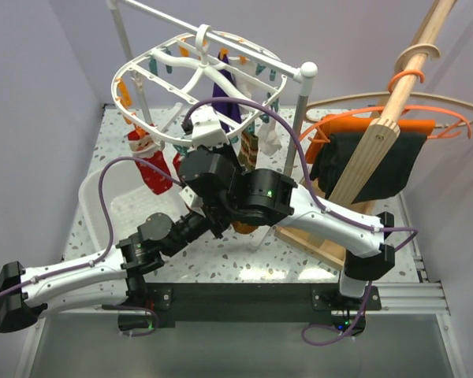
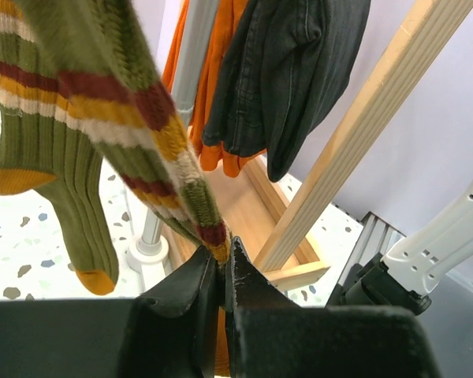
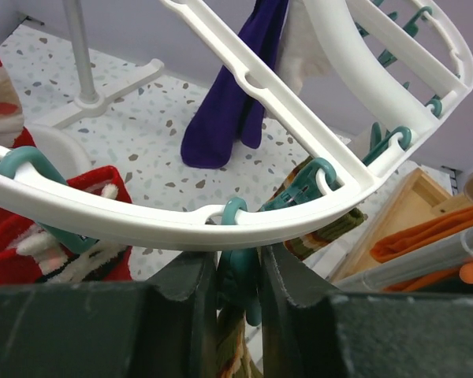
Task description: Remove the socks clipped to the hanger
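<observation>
The white oval hanger (image 1: 151, 57) hangs from a rack, and its rim also crosses the right wrist view (image 3: 142, 224). My right gripper (image 1: 209, 142) (image 3: 238, 268) is shut on a teal clip (image 3: 243, 277) under that rim, and an olive striped sock (image 3: 238, 350) hangs below the clip. My left gripper (image 1: 227, 224) (image 2: 225, 253) is shut on the leg of that olive striped sock (image 2: 130, 102), which is stretched taut. A second olive sock (image 2: 63, 181) hangs beside it. Red Christmas socks (image 1: 154, 169) (image 3: 55, 244), a purple sock (image 3: 236, 94) and a white sock (image 3: 311, 39) stay clipped.
A white basket (image 1: 102, 197) sits on the table at the left. A wooden stand (image 1: 382, 118) at the right carries black (image 1: 370, 169) and orange cloths on thin hangers, with a wooden tray (image 2: 244, 213) at its base. The rack's grey pole (image 1: 298, 126) stands between them.
</observation>
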You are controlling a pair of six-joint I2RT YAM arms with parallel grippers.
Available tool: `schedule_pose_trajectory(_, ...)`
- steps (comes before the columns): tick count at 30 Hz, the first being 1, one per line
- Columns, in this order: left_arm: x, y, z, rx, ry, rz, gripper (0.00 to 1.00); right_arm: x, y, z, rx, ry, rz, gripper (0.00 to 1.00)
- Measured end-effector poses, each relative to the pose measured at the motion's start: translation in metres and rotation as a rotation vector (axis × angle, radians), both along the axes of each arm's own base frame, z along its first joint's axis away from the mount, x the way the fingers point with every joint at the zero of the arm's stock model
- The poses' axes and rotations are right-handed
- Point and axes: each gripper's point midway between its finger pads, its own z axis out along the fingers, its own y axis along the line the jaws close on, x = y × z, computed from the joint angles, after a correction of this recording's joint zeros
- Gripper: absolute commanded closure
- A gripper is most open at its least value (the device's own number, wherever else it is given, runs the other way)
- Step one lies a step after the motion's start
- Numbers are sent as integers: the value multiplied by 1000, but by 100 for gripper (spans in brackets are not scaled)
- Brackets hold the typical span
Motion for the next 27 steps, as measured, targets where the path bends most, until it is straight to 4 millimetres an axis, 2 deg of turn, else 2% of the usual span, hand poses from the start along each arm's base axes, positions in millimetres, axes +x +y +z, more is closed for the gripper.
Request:
schedule_pose_trajectory(8, -9, 5, -6, 25, 25, -34, 100, 2, 1, -6, -7, 3, -5, 100)
schedule_pose_trajectory(14, -17, 23, -27, 127, 82, -30, 100, 3, -5, -11, -15, 8, -10, 100)
schedule_pose_trajectory(17, -18, 39, -34, 191, 112, 5, 100, 3, -13, -10, -9, 7, -13, 100)
schedule_pose_trajectory(19, -18, 54, -30, 212, 121, 38, 100, 2, -18, -7, -1, 5, -15, 100)
schedule_pose_trajectory(24, -13, 102, 4, 219, 139, 189, 100, 1, -29, -1, 26, 2, -14, 100)
schedule_pose_trajectory(27, -5, 128, 14, 253, 156, 303, 100, 0, -32, 0, 35, 4, -4, 100)
